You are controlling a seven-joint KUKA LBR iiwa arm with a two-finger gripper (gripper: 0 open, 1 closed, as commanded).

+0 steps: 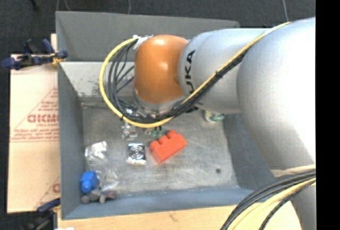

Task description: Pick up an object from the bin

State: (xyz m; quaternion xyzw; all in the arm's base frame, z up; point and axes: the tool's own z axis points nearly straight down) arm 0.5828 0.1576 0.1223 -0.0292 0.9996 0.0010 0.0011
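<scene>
Camera view, shiny square [136,153], stepped orange block [168,146]

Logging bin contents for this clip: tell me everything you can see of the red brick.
The brick is an orange-red toy block that looks like plastic, with a smaller raised part on its far end. It lies flat near the middle of the bin floor, its long side running diagonally from near left to far right. A silvery square piece sits close on its left; whether they touch cannot be told. The arm's orange cover hangs above, just beyond its far end. Nothing visibly grips it.
</scene>
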